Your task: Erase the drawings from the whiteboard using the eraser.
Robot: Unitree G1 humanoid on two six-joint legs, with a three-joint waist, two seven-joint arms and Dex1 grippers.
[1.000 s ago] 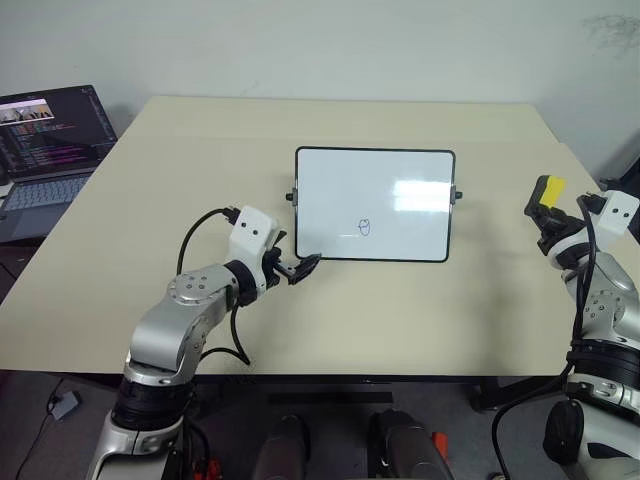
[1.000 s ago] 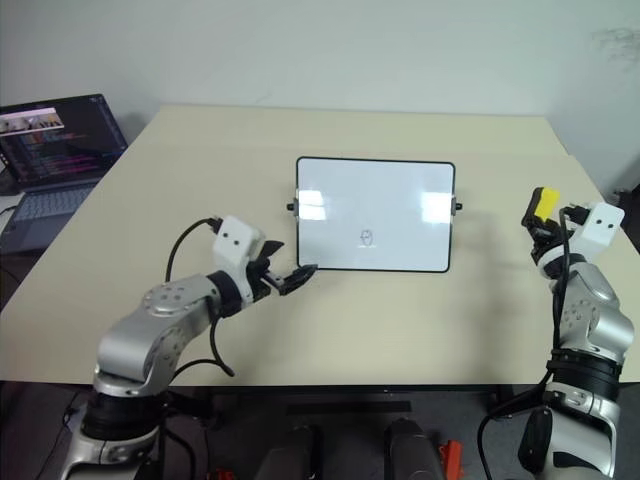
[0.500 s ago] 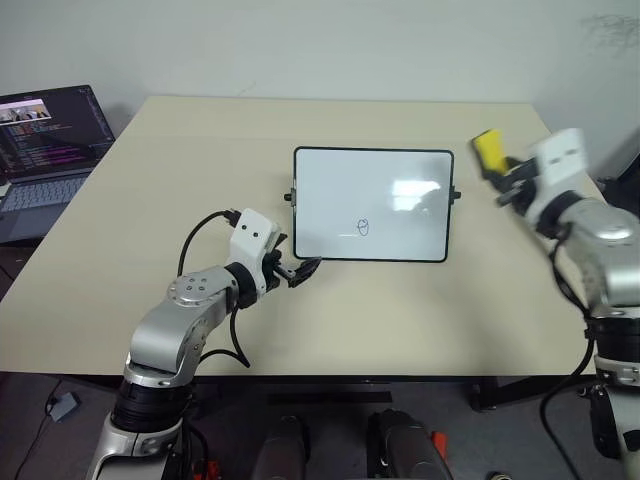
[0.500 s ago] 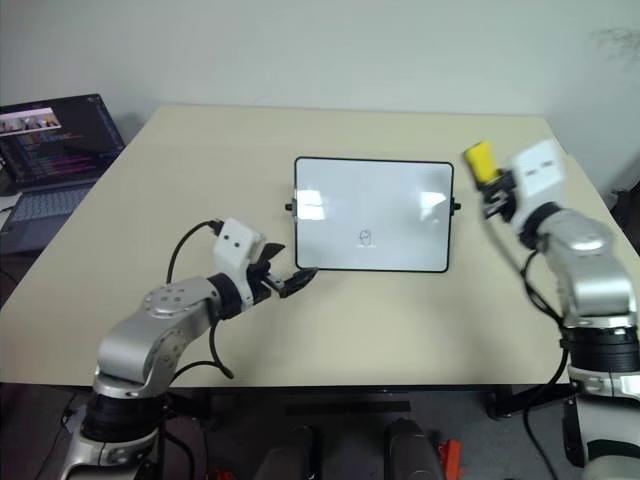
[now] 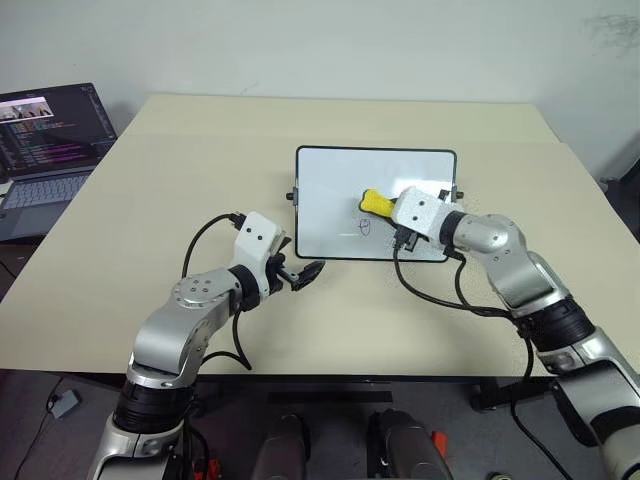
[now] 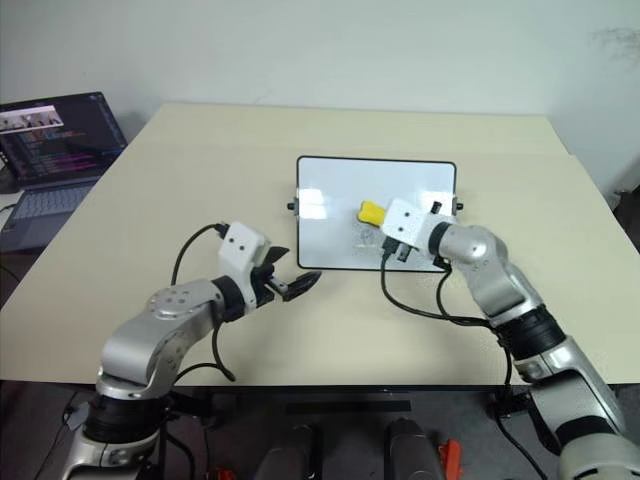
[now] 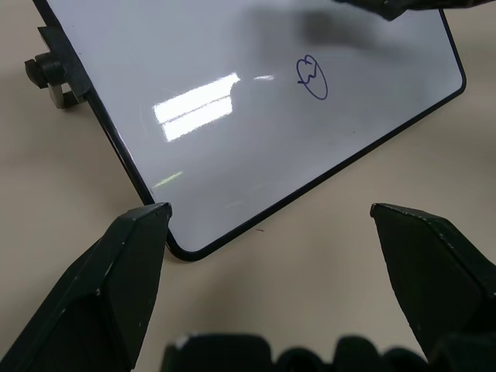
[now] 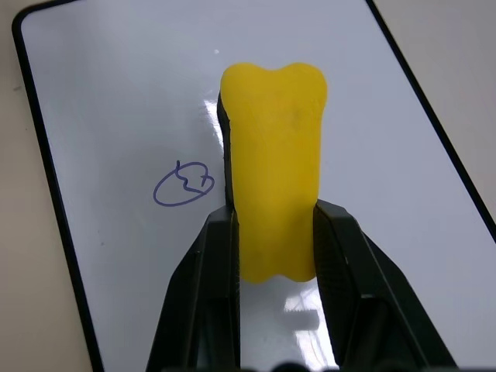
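The whiteboard [image 5: 330, 185] stands tilted on the middle of the table. One drawing [image 5: 364, 226], a small circled squiggle, sits near its front edge and also shows in both wrist views [image 7: 311, 78] [image 8: 184, 184]. My right gripper [image 5: 393, 211] is shut on the yellow eraser [image 5: 376, 204] and reaches over the board from the right. The eraser [image 8: 275, 194] lies just beside the squiggle; I cannot tell whether it touches the board. My left gripper [image 5: 301, 271] is open at the board's near left corner, with that corner [image 7: 182, 249] showing between its fingers.
An open laptop [image 5: 45, 140] stands off the table's far left corner. Small black knobs [image 5: 292, 196] stick out at the board's sides. A black cable [image 5: 430, 297] from my right wrist loops onto the table in front of the board.
My right arm has swung left from the table's right side to over the board, rolling its wrist and carrying the eraser. My left arm has stayed in place.
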